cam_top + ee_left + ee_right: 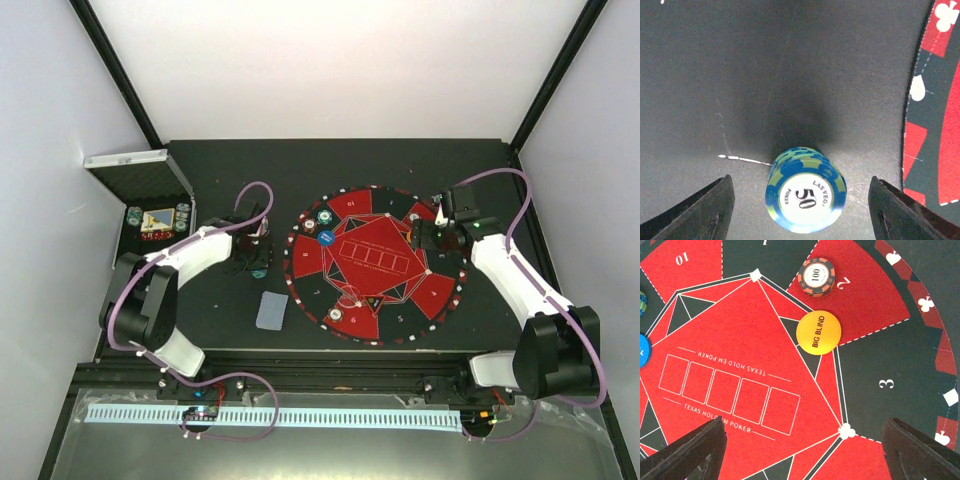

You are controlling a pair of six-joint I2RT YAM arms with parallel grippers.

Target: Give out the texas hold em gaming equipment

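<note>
Chips [806,197], round striped stack, matte table [740,75]

Right wrist view: left edge is cropping a blue disc [643,351] and a teal chip stack [642,303] down to slivers. Overhead, the left gripper [257,264] is mostly covering the 50-chip stack [805,196], and what's sitting in the case [135,178] is coming through too small, possibly chips and cards.

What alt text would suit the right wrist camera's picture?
An orange disc reading BIG BLIND lies on a red-and-black poker mat, with a small stack of chips marked 100 beyond it on the red segment numbered 2. The right gripper is open, a finger in each bottom corner, holding nothing.
</note>
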